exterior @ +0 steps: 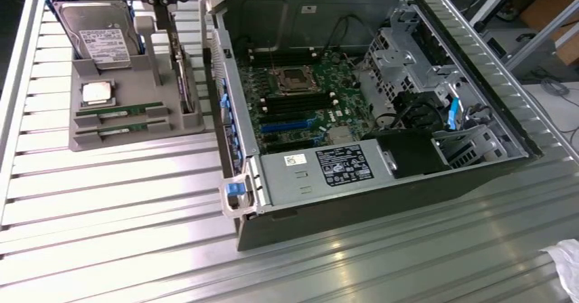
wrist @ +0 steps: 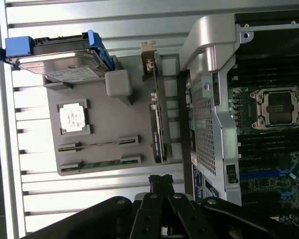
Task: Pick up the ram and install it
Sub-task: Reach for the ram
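Hand (wrist: 161, 180) pressed together, fingertips meeting, pinching nothing. Hangs at the upper left of the exterior view, well above the table (exterior: 108, 208), dark links crossing the top edge of the frame. Touching no part below.

Down-frame from it: grey tray (exterior: 86, 142) holding the spare parts. Hard drive (exterior: 97, 28) with blue rails at the tray's upper end, square silver CPU chip (exterior: 97, 93) in the middle, expansion card (exterior: 186, 79) standing on edge along the right side. At the tray's lower end, two green sticks, each on edge in its own slot: upper ram stick (exterior: 118, 109) and lower ram stick (exterior: 116, 130), just beside each other and parallel. Cannot tell which of the two is meant.

Key relation: ram down-frame and a little left of the hand, past the CPU chip. Long axes running across the frame, left to right, rising slightly toward the right. Upper ram stick nearer the hand. Both seated in the tray, nothing lifted yet.

Further right: open computer case (exterior: 271, 15) lying on its side, motherboard (exterior: 308, 123) exposed, CPU socket (exterior: 294, 79) with black memory slots (exterior: 299, 105) just below it in the frame, running roughly the same way as the sticks. Judged to be at the very start of the pick.
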Controlling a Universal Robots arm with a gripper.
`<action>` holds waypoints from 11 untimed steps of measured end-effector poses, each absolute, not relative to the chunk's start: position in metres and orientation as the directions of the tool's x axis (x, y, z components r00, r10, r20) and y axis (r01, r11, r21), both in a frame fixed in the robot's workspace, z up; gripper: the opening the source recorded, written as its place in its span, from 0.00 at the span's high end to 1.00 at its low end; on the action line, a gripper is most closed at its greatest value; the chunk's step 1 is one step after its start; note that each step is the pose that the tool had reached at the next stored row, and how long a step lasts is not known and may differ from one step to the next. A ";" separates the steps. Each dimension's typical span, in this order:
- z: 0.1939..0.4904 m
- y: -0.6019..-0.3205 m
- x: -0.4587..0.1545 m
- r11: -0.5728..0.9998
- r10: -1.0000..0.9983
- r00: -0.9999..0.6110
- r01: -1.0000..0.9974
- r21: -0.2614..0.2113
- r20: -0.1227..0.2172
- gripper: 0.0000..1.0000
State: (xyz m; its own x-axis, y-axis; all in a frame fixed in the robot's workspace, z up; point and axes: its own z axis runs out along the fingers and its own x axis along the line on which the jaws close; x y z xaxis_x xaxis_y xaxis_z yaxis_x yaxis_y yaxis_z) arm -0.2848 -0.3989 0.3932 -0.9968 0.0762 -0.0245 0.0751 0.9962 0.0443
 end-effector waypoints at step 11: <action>0.393 -0.399 -0.291 0.996 0.076 -0.997 0.075 0.044 -0.025 0.89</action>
State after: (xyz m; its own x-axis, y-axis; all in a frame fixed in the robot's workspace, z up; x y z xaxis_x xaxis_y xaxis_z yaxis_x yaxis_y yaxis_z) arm -0.2907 -0.3989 0.3932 -0.9968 0.0762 -0.0245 0.0751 0.9962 0.0443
